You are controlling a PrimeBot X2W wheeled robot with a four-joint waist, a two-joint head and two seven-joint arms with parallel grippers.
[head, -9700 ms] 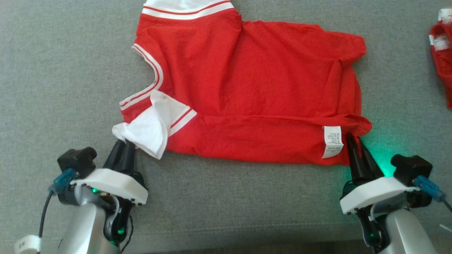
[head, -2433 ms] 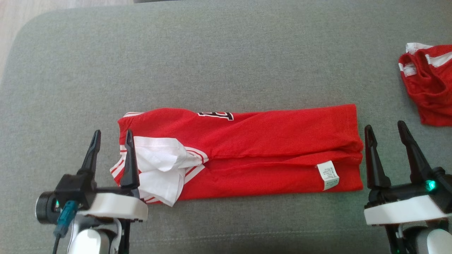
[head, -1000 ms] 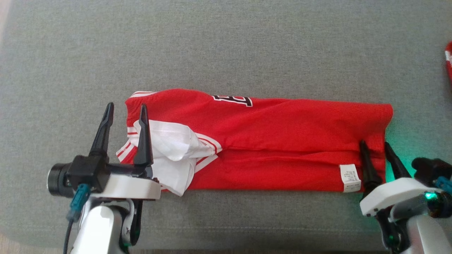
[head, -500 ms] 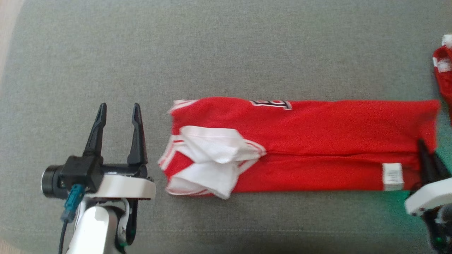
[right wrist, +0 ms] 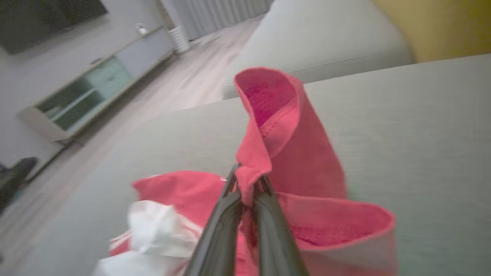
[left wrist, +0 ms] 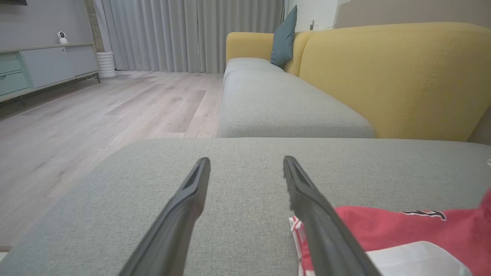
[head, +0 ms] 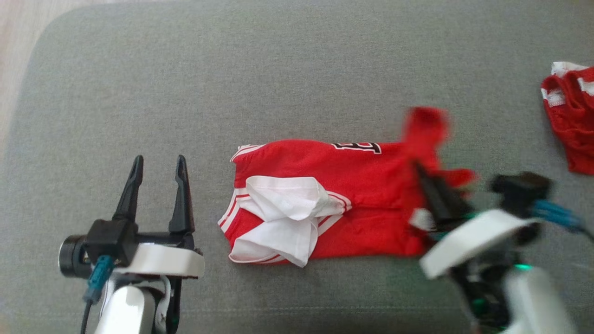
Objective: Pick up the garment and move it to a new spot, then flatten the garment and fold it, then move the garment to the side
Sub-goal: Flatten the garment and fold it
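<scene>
The red garment (head: pixel 362 204) with white trim lies on the grey cushion (head: pixel 278 69), folded into a long strip. My right gripper (head: pixel 420 169) is shut on the garment's right end and holds it lifted and curled leftward over the strip; the pinched red cloth (right wrist: pixel 280 130) stands up between the fingers. My left gripper (head: pixel 158 160) is open and empty, held above the cushion left of the white collar end (head: pixel 283 218). In the left wrist view the garment (left wrist: pixel 402 234) lies beside the right finger (left wrist: pixel 318 214).
A second red garment (head: pixel 571 116) lies bunched at the cushion's right edge. The cushion's rounded left corner (head: pixel 41 60) borders wooden floor (left wrist: pixel 96 111). A yellow sofa back (left wrist: pixel 395 76) and another grey seat (left wrist: pixel 284 107) stand beyond.
My right gripper has closed on the garment's right end and carried it up and leftward, shortening the strip. The left gripper stays open, apart from the collar end. The camera has shifted.
</scene>
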